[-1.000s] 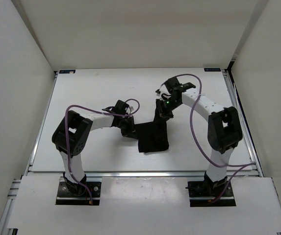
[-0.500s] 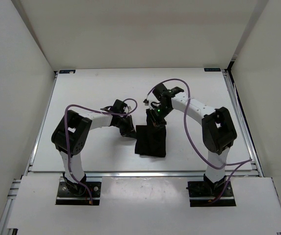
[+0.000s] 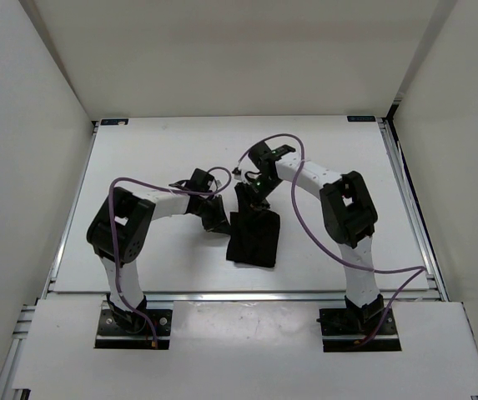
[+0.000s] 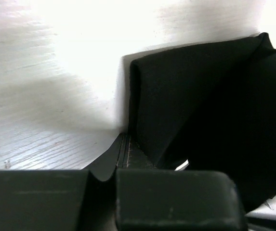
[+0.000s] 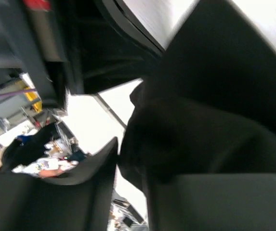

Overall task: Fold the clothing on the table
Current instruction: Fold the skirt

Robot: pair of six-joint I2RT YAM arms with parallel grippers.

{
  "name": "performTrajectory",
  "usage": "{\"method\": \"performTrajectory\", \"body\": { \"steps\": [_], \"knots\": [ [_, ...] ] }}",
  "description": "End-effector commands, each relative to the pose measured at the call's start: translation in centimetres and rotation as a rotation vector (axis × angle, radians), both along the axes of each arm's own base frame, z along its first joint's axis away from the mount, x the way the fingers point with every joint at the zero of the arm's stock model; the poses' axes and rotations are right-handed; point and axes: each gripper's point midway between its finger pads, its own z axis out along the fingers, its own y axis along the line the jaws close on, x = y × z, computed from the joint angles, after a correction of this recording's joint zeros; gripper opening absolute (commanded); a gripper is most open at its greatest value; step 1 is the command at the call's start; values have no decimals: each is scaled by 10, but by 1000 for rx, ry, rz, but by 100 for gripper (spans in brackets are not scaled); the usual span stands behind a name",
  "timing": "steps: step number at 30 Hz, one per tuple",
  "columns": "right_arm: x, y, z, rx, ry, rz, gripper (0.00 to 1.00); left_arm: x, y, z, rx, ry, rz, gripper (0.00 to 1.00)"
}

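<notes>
The clothing (image 3: 254, 240) on the table (image 3: 155, 150), long axis running near to far.
The left gripper (image 3: 218, 221) pinches its left edge; the right gripper (image 3: 249, 196) sits at its far end, finger spread not discernible.

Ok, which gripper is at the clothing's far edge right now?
The right gripper: it sits at the clothing's far edge, while the left gripper is at its left side.

surface: white table (image 3: 155, 158), flat, metal rails (image 3: 408, 208) along its edges | lying on it: black clothing (image 3: 253, 240), a narrow rectangle, near the middle, nearer the front edge
</notes>
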Motion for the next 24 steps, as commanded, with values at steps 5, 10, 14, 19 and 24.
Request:
{"method": "performTrajectory", "body": {
  "steps": [5,10,14,19,24],
  "knots": [
    [10,27,50,219,20,16,59,10,22,-3,48,-13,38,0],
    [18,6,82,255,-39,-71,54,29,32,11,54,-67,57,0],
    [14,-27,87,251,-60,-180,17,60,56,52,154,-241,63,0],
    [16,-59,59,215,13,-333,0,55,13,134,-44,-369,-75,0],
    [18,-70,27,151,62,-412,0,15,-22,148,-235,-297,-131,0]
  ]
}}
